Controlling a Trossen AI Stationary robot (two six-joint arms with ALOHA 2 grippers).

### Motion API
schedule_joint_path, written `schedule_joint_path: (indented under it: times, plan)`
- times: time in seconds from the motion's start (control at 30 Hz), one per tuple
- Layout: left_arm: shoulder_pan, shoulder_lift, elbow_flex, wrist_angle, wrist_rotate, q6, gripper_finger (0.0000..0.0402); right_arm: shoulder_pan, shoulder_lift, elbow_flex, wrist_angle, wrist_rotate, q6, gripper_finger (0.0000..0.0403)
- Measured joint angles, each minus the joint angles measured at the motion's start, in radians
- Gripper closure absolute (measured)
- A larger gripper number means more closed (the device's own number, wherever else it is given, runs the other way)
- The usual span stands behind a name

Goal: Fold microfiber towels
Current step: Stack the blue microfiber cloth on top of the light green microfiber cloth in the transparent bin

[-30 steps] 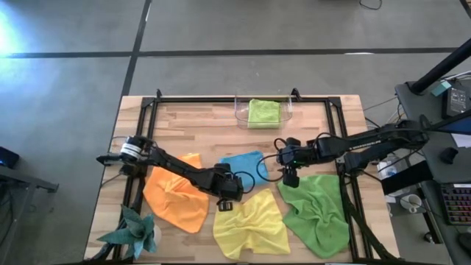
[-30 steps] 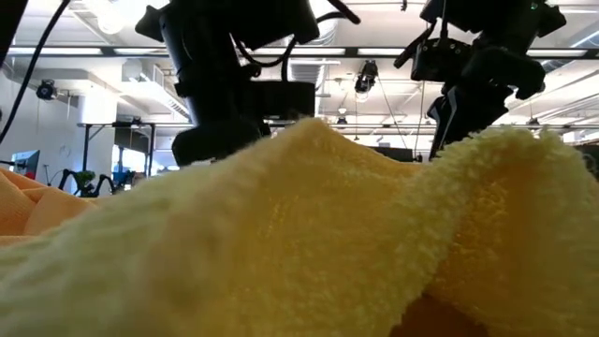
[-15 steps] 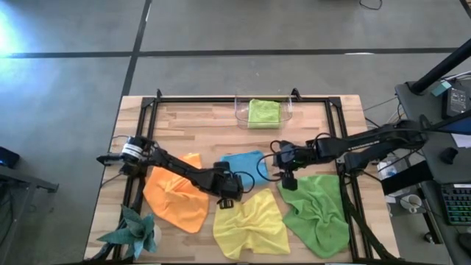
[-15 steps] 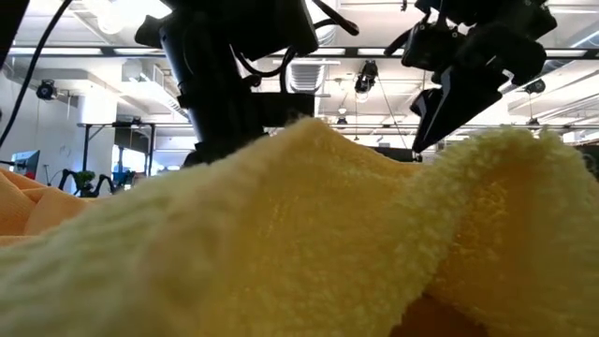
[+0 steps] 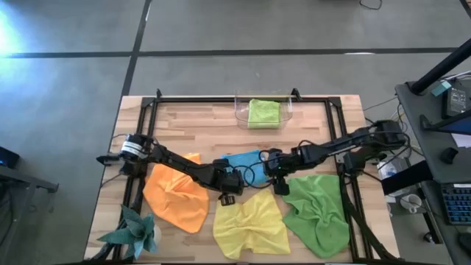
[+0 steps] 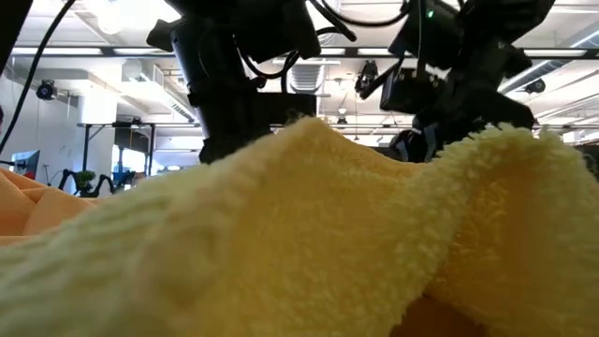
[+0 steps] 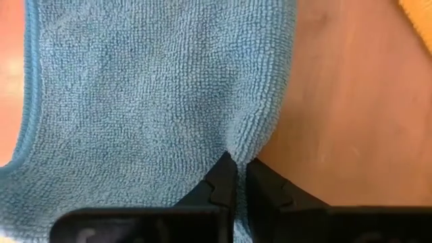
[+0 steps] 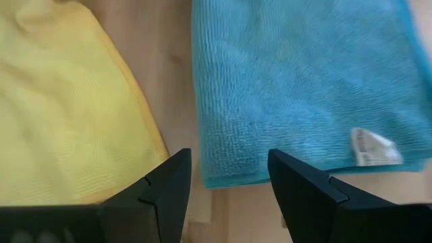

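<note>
Since the earlier frames: right gripper (image 5: 280,184) shifted inward along the tabletop (image 5: 309,118) to the blue towel's (image 5: 246,163) near corner; left gripper (image 7: 236,177) fingers (image 7: 219,185) gone from spread to pinched together on the same towel's edge.

Blue towel: at mid-tabletop, lying flat, partly covered by both wrists in the high view. In the left wrist view, hem bunched up into a small ridge between the two dark fingers, which meet tip to tip on it; bare wood just beside. In the right wrist view, a white label (image 8: 373,147) near one hem; right fingers (image 8: 172,182) spread wide, straddling the towel's corner and the strip of wood between it and the yellow towel (image 8: 67,115), gripping nothing.

Yellow towel: crumpled, at the near edge, just in front of the blue one; fills most of the low view as a fuzzy mound, both grippers rising dark behind it.

Orange towel (image 5: 175,197): rumpled, on the left side, under the left arm.

Darker green towel (image 5: 318,213): rumpled, on the right side, beside the yellow one.

Container: clear tray (image 5: 240,110) at the far edge, centre; holding the lime green towel (image 5: 263,112), folded into a neat square.

Teal spiky ornament (image 5: 136,230): at the near left corner, just beside the orange towel.
</note>
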Motion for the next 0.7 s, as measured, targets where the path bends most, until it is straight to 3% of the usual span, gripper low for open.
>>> schedule_joint_path:
  times: [0.2, 0.57, 0.7]
  plan:
    - [0.016, -0.004, 0.000, 0.007, 0.073, -0.003, 0.0399, 0.006, 0.053, 0.030, 0.010, -0.010, -0.004, 0.0209]
    - [0.037, -0.054, 0.001, 0.006, 0.078, -0.051, 0.0400, 0.025, 0.131, 0.046, 0.016, -0.031, 0.028, 0.0209]
    - [0.045, -0.077, 0.001, 0.009, 0.076, -0.051, 0.0400, 0.026, 0.143, 0.048, 0.022, 0.006, 0.072, 0.0211]
